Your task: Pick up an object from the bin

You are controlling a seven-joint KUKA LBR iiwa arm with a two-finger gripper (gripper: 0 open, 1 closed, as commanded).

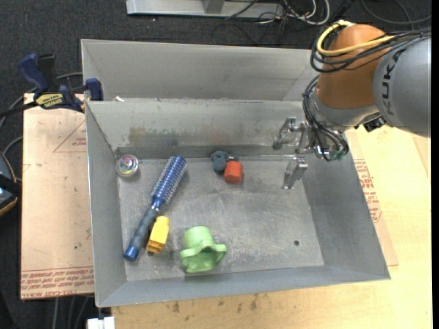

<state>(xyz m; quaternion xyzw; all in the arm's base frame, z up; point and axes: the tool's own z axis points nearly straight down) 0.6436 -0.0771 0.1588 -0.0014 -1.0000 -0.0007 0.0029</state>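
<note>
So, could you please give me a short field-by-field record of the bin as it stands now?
gripper: open, nothing between its fingers, at the right of the bin, near the back wall
nearest things: red block beside a dark blue-grey piece
left side: blue hairbrush lying diagonally, yellow block beside its handle
back-left corner: silver round cap
front: green plastic piece
picked up: nothing yet
</note>
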